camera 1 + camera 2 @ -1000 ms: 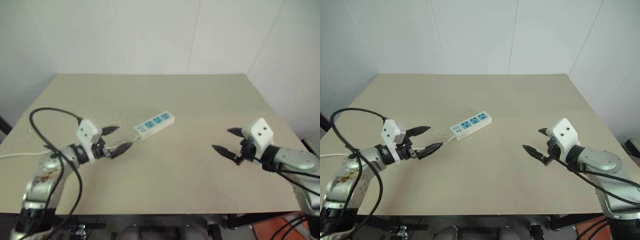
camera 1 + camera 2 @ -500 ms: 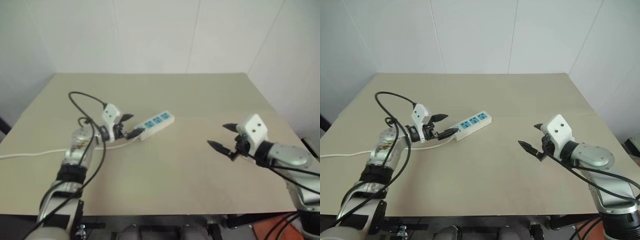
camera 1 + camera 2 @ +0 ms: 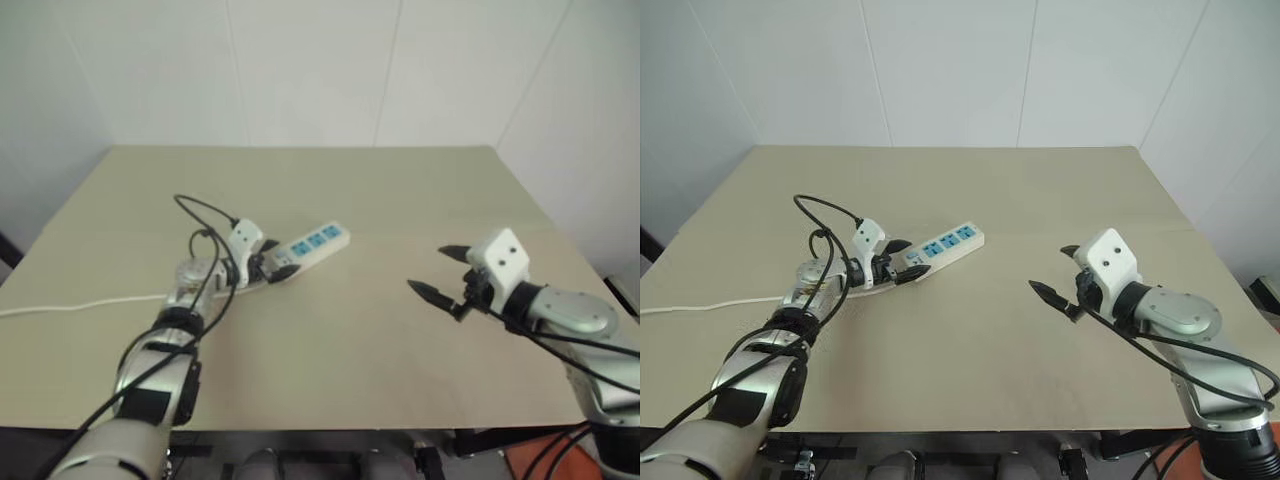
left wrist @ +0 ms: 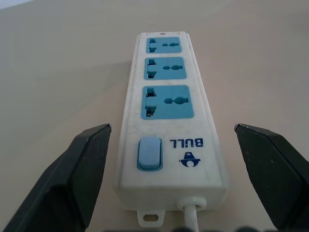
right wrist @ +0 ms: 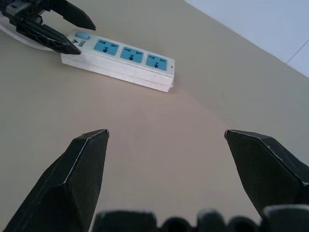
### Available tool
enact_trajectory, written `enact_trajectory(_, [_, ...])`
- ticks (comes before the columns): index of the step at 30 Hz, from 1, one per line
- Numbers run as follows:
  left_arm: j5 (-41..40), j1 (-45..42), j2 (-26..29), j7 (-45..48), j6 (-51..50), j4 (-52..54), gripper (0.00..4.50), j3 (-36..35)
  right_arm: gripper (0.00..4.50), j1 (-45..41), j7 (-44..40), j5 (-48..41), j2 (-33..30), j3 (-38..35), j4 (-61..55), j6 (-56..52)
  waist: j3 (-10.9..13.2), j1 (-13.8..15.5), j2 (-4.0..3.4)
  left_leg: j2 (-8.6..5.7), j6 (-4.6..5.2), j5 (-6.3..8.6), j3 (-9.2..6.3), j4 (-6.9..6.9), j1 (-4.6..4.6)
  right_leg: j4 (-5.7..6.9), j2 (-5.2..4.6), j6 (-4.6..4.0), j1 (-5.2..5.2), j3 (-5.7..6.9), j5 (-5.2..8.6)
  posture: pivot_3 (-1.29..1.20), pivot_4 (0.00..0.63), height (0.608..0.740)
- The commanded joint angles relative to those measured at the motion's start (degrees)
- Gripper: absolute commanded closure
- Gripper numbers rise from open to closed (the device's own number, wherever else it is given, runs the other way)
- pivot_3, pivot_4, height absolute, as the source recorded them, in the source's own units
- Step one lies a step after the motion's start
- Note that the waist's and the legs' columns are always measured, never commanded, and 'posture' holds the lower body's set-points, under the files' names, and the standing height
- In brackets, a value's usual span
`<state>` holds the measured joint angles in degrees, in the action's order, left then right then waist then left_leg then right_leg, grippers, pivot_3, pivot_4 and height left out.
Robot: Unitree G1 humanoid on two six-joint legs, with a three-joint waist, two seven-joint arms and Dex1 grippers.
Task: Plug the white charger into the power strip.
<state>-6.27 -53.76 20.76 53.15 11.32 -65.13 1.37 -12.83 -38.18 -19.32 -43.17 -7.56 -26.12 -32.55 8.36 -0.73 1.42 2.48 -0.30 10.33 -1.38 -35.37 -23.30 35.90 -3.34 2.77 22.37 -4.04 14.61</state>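
Plainly, the power strip (image 4: 169, 121) lies flat on the tan surface (image 3: 400, 190), marked "BULL" beside what looks like a blue switch. The left pincer (image 4: 183, 179) straddles its cord end, released; the right pincer (image 3: 1055, 272) hovers apart, released.

Lighting is even and diffuse, moderately bright; no hard shadows fall on the counter (image 3: 1040, 200). Only a faint soft shadow lies beneath the power strip (image 5: 120, 60) along its near edge in the right wrist view. No glare spots or reflections noted. The left eye view is softer and slightly hazy across the whole frame; the right eye view is crisper, with clean edges. In the left wrist view the socket faces are sharp at centre, while the black fingers (image 4: 82, 179) at the lower corners are somewhat soft. The pale wall at upper right of the right wrist view looks washed out
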Motion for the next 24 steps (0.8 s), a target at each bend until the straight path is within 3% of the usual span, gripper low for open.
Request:
enact_trajectory(1, [1.7, -3.1, -0.8, -3.0, 2.9, -2.5, 0.04, -0.8, 0.00, -0.6, 1.9, 0.4, 0.0, -1.7, -2.7, -0.2, 0.0, 0.0, 0.01, 0.00, 0.00, 0.00, 0.00, 0.00, 0.00, 0.00, 0.00, 0.01, 0.00, 0.00, 0.00, 0.00, 0.150, 0.740])
enact_trajectory(11, [7.6, -4.4, -2.9, -9.6, 2.1, -8.3, 0.04, 0.9, 0.00, 2.4, 3.6, -0.7, 0.4, -4.4, -7.6, -2.2, 0.0, 0.0, 0.01, -0.03, 0.00, 0.00, -0.02, -0.09, 0.09, 0.11, -0.01, 0.31, -0.08, 0.00, 0.14, 0.00, 0.150, 0.740])
enact_trajectory(24, [7.9, -4.7, -3.4, -6.8, 1.0, -8.6, 0.04, -1.7, 0.00, 2.5, 5.2, -0.4, 1.2, -4.6, -9.1, -2.3, 0.0, 0.0, 0.01, -0.06, -0.01, 0.00, -0.05, -0.10, 0.03, 0.12, -0.01, 0.25, -0.04, -0.02, 0.10, 0.00, 0.150, 0.740])
